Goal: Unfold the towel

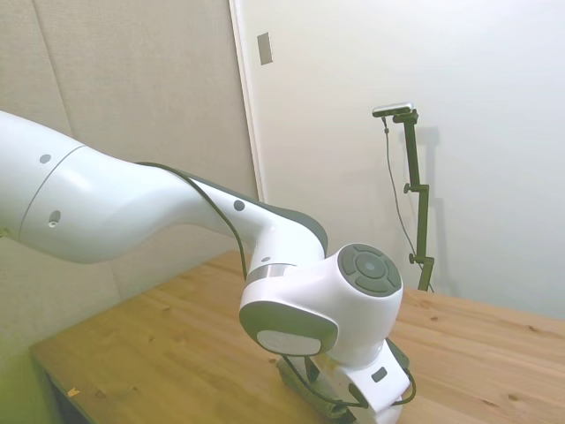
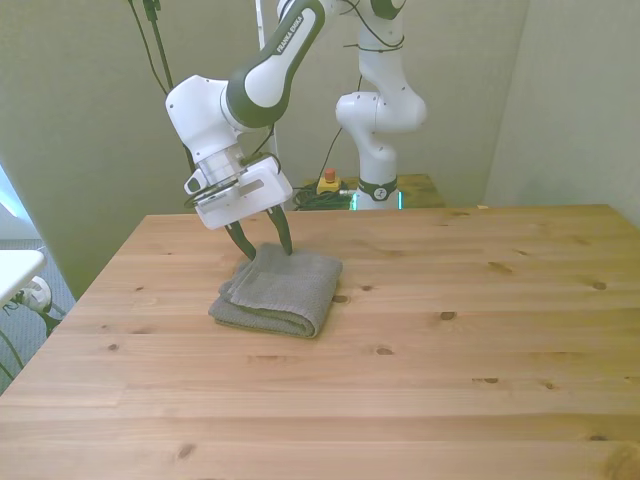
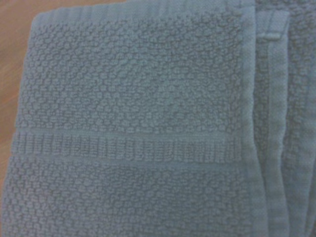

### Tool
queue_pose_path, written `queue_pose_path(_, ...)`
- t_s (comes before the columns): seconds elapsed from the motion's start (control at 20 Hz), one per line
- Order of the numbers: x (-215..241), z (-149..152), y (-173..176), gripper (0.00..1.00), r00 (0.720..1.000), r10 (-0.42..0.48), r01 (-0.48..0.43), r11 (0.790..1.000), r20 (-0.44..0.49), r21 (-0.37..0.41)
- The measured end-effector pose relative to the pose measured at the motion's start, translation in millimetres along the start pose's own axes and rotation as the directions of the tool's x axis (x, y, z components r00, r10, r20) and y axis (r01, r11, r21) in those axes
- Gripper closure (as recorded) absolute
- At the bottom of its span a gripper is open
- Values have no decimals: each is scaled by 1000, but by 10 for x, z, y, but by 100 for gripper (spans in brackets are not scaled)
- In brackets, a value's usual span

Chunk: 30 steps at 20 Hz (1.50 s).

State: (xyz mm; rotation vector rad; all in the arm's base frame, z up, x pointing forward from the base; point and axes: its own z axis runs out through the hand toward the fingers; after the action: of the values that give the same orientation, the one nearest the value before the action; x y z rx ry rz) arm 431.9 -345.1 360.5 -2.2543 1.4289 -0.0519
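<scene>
The towel (image 2: pixel 283 291) is a gray-olive terry cloth lying folded into a thick pad on the wooden table (image 2: pixel 450 340), toward the front view's left. My gripper (image 2: pixel 266 249) hangs over the towel's far edge with its dark fingers (image 2: pixel 284 238) spread open, tips down at the cloth's rim and nothing held between them. Up close in the wrist view, the towel (image 3: pixel 138 123) fills nearly the whole picture, showing a woven band and stacked folded edges along one side. In the side view my own arm partly hides the towel and the fingers.
Bare wood surrounds the towel, with much more of it toward the front view's right. Behind the far edge stand a white robot base (image 2: pixel 380 130), cables and a small red button (image 2: pixel 327 184). A wall rises behind the table.
</scene>
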Motion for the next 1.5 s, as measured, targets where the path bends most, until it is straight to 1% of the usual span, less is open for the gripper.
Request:
queue_pose_path(0.7,33,-51,67,100,1000,12,-12,1000,-9,5)
queue_pose_path(0.95,66,-190,1,100,999,3,-2,1000,-32,21)
queue_pose_path(1.05,72,-331,-131,100,998,-19,21,999,-52,34)
queue_pose_path(1.2,0,-520,-489,100,995,-67,71,996,-74,55)
queue_pose_path(1.3,-119,-517,-793,100,993,-99,103,993,-71,60)
queue_pose_path(1.5,-501,-364,-1420,100,984,-173,176,983,-43,59)
